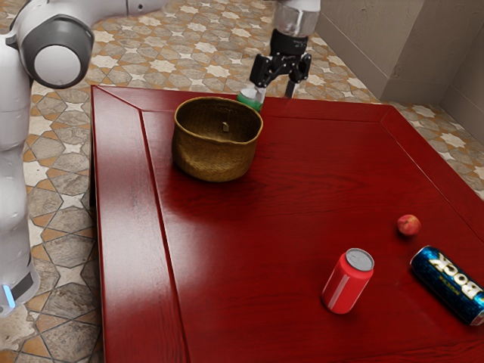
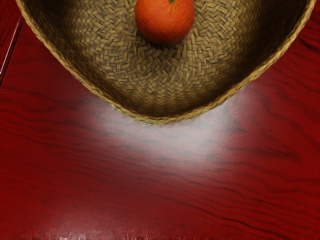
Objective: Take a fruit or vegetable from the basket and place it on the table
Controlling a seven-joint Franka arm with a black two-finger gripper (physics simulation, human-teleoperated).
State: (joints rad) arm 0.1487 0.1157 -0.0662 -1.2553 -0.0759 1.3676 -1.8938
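My gripper [image 1: 276, 91] hangs open above the table's far edge, its two fingers apart with nothing between them. In the exterior view it is higher than the woven basket [image 1: 216, 157] and off to that view's right of it. The wrist view looks down into the basket [image 2: 145, 82], where an orange fruit [image 2: 165, 21] with a small green stem spot rests on the woven bottom. The basket's near wall hides the orange in the exterior view. The red table [image 1: 302, 181] stretches around the basket, and its glossy top [image 2: 165, 185] shows beside the rim.
Behind the basket's rim stands a green and white object [image 1: 249, 99], partly hidden. Toward the exterior view's lower right are a red can [image 1: 346, 283] standing upright, a blue can [image 1: 450, 286] lying on its side, and a small reddish fruit [image 1: 408, 224].
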